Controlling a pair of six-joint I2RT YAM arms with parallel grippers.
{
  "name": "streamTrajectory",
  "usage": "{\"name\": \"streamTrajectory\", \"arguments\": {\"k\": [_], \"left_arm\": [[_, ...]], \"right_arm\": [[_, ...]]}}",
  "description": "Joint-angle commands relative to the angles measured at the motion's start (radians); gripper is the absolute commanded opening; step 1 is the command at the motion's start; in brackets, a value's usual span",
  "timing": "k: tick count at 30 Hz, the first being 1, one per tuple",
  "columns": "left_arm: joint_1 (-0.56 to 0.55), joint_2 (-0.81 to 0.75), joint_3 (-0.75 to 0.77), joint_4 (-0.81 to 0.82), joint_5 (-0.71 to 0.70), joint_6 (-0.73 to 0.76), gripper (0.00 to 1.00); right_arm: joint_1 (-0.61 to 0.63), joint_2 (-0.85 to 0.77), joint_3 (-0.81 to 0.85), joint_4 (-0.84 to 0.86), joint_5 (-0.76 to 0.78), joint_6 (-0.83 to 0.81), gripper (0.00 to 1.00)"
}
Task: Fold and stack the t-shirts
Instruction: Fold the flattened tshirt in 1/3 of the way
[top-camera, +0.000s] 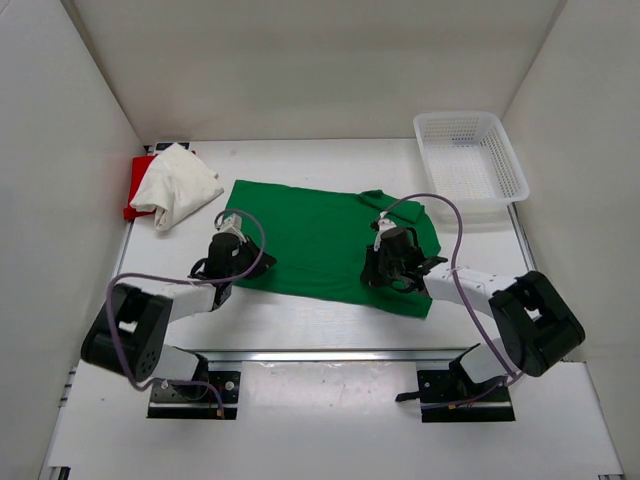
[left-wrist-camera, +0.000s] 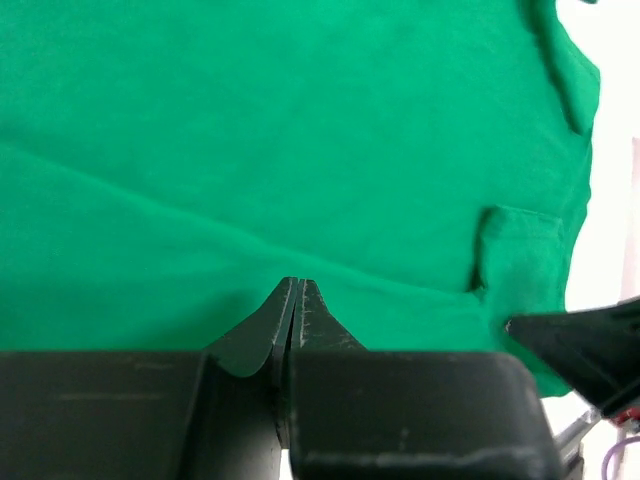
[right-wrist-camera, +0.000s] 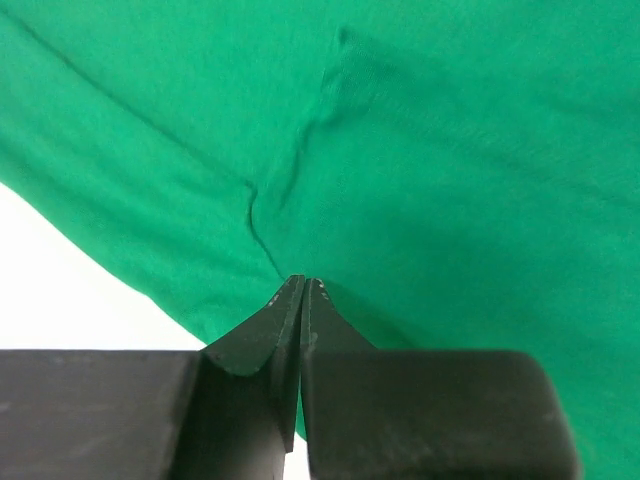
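Above the green t-shirt, spread flat on the table, the left gripper and right gripper were both shut, evidently yet to lift it for folding.

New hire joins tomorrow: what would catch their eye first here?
A green t-shirt lies spread across the middle of the table, with the left pincer and right pincer both shut above its cloth. A crumpled white t-shirt partly covers a red t-shirt in the far-left corner. A white mesh basket stands far right.
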Motion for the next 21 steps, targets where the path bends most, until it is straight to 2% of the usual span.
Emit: {"name": "streamTrajectory", "arguments": {"k": [1,4,6,10,15,17,18,21], "left_arm": [[0.074,0.085,-0.021,0.057,0.1,-0.04,0.09],[0.235,0.115,-0.14,0.18,0.219,-0.13,0.08],[0.251,0.075,-0.188,0.197,0.24,-0.126,0.09],[0.237,-0.106,-0.225,0.01,0.136,-0.091,0.1],[0.399,-0.37,-0.322,-0.186,0.201,-0.051,0.11],[0.384,-0.491,-0.335,-0.303,0.196,-0.034,0.11],[0.378,-0.491,-0.331,-0.314,0.205,-0.034,0.1],[0.297,-0.48,-0.334,-0.231,0.221,-0.088,0.13]], "right_arm": [[0.006,0.026,-0.004,0.078,-0.062,0.025,0.0],[0.007,0.043,-0.001,0.071,-0.089,0.004,0.0],[0.003,0.057,0.007,0.06,-0.106,-0.016,0.0],[0.007,0.069,0.036,0.008,-0.145,-0.067,0.0],[0.049,0.076,0.053,-0.066,-0.168,-0.113,0.0],[0.055,0.054,0.041,-0.066,-0.207,-0.11,0.0],[0.055,0.05,0.044,-0.069,-0.215,-0.108,0.0],[0.047,-0.007,0.053,-0.091,-0.2,-0.105,0.05]]}}
